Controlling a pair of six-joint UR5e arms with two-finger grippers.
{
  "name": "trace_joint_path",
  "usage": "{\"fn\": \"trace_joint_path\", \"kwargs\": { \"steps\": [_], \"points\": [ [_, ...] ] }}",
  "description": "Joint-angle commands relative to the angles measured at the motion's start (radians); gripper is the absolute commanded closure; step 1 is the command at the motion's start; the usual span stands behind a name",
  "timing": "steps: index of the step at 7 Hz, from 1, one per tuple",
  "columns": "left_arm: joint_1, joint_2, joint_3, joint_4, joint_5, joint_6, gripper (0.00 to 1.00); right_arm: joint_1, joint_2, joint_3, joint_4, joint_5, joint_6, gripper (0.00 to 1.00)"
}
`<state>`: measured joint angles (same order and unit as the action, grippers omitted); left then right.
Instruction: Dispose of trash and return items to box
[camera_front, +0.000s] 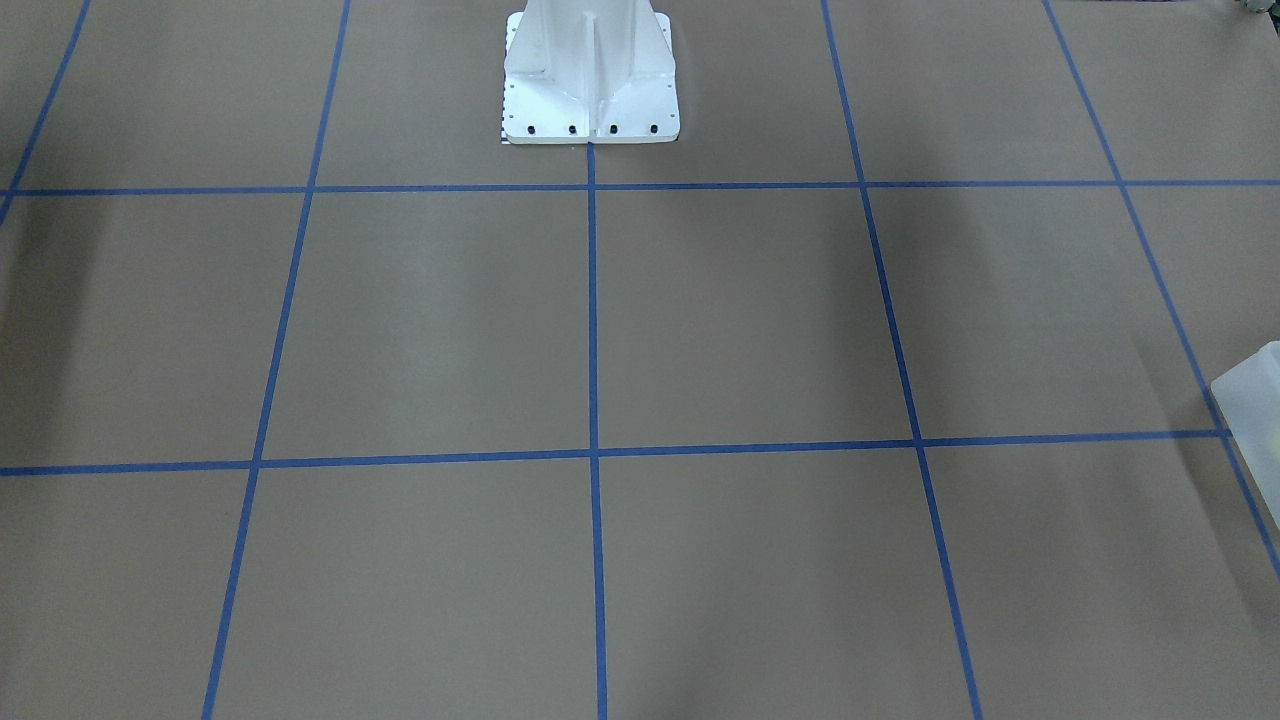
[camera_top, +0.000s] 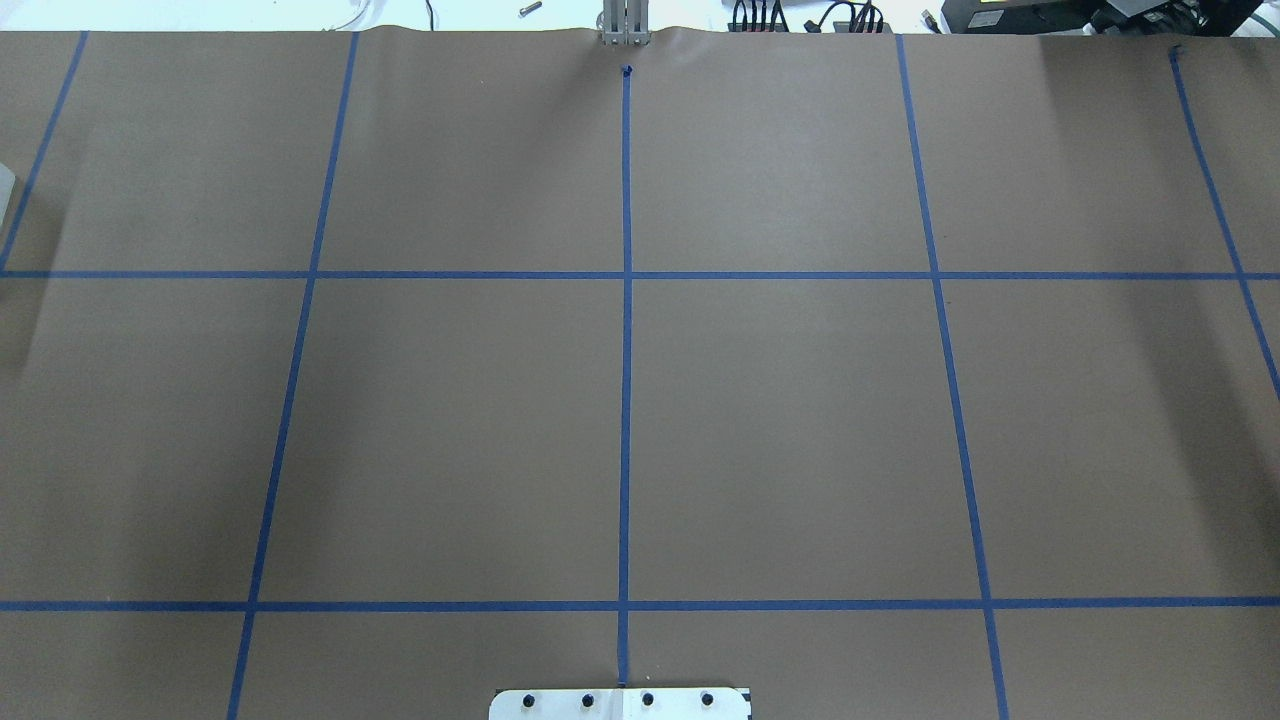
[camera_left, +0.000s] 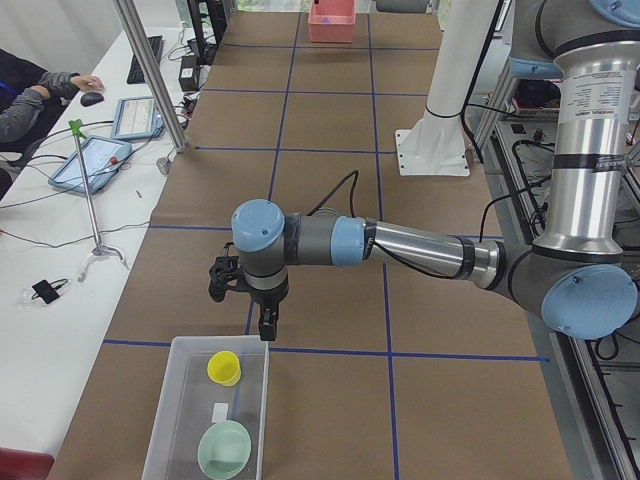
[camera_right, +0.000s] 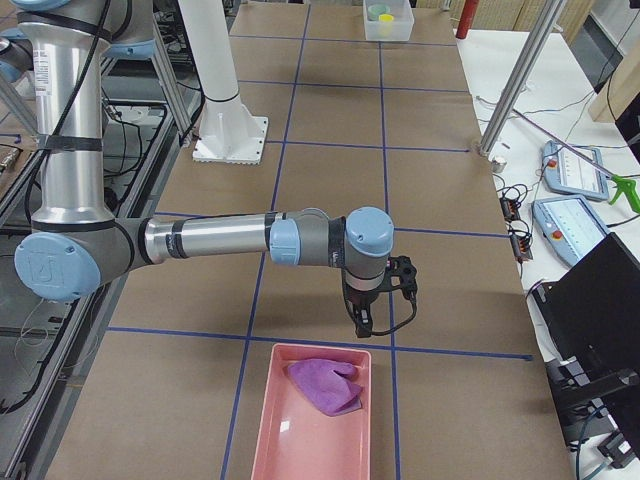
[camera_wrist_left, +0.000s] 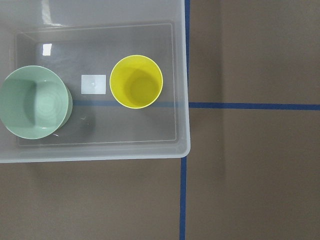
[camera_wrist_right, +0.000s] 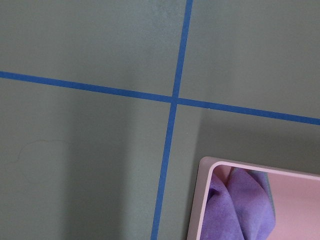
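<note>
Seemingly, with the small yellow plastic cup (camera_wrist_left: 136, 81) and mint-green plastic bowl (camera_wrist_left: 34, 102) upright inside the translucent white plastic bin (camera_wrist_left: 100, 152), the left end effector (camera_left: 266, 330), which is empty but whose opening I cannot tell, could clip the bin's rim if lowered.

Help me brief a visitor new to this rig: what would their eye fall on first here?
The bright yellow cup and the mint-green bowl, side by side in the translucent bin at the table's end on the robot's left. Then the purple cloth crumpled in the pink tray at the opposite end. The left gripper hangs by the bin, the right gripper by the tray.
</note>
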<state>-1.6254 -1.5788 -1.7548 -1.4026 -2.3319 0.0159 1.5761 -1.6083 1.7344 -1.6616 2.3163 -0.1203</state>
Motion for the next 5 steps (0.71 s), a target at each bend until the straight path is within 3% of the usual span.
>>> {"fn": "trace_joint_path", "kwargs": {
  "steps": [1,5],
  "points": [
    [-0.001,0.005,-0.006,-0.051,-0.003,0.001,0.01,-0.019,0.001,-0.007,0.04,-0.002,0.001,0.0],
    [0.001,0.005,0.0,-0.053,0.0,0.002,0.01,-0.031,-0.005,-0.024,0.066,-0.003,0.007,0.0]
  ]
}}
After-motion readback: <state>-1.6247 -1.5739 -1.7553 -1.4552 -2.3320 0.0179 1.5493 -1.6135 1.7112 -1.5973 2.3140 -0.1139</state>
